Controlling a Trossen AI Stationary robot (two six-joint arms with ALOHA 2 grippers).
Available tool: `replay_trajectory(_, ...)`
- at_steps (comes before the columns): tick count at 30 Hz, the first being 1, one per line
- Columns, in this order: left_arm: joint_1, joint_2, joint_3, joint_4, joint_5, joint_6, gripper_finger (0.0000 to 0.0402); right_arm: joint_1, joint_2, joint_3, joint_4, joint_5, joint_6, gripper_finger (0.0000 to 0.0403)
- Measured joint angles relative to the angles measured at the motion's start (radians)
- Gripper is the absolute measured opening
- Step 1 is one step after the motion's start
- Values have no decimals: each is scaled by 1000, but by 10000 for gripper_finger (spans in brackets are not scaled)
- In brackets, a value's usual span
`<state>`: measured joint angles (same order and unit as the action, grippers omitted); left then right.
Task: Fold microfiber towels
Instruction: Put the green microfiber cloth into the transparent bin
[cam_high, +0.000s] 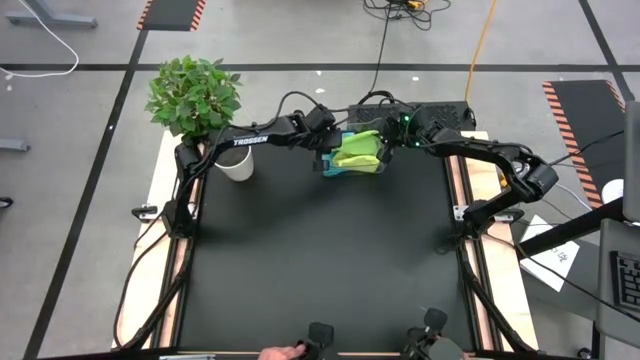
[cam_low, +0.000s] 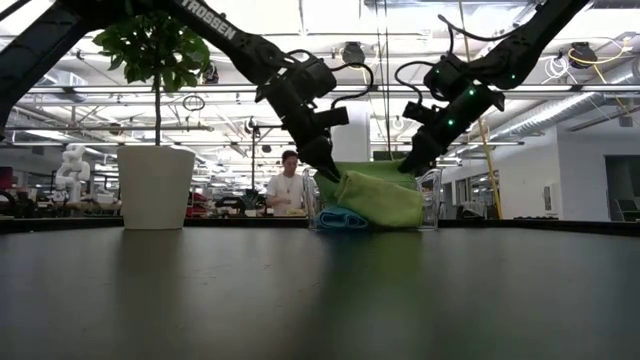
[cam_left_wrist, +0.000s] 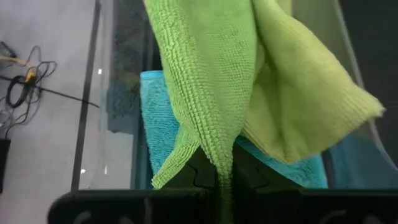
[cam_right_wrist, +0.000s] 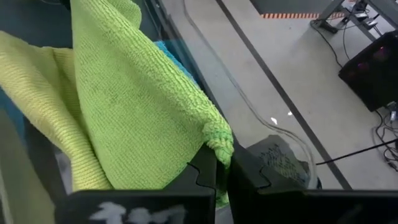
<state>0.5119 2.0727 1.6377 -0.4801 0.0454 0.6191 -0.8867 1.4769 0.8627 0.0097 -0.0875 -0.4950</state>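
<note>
A lime-green microfiber towel (cam_high: 358, 150) hangs between my two grippers over the clear plastic bin (cam_low: 431, 200) at the far middle of the table. My left gripper (cam_low: 328, 172) is shut on its left end and my right gripper (cam_low: 408, 165) on its right end. The towel's sagging middle (cam_low: 385, 200) reaches down into the bin. A turquoise-blue towel (cam_low: 343, 218) lies flat on the bin's bottom under it and also shows in the left wrist view (cam_left_wrist: 163, 124). My left gripper pinches a bunched edge of the green towel (cam_left_wrist: 219, 158) between its two fingers, slanting down from the table's left. The cloth falls away slack from the fingers into the bin. My right gripper pinches a gathered corner of the green towel (cam_right_wrist: 217, 142) between its two fingers, slanting down from the table's right. The cloth hangs from there in loose folds, its lower part inside the bin.
A leafy plant (cam_high: 193, 95) in a white pot (cam_low: 155, 187) stands at the table's far left. The black table top (cam_high: 320, 260) stretches bare toward the near edge. A person (cam_low: 288, 185) sits in the room beyond the table.
</note>
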Motion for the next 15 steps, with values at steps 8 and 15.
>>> replay_trajectory(8, 2, -4, -2, 20, -21, -65, 40, 2, -1, 0, -5, -21, 13, 33)
replay_trajectory(15, 2, -45, -5, -14, -10, -71, 83, 7, -2, -3, -23, -17, 29, 98)
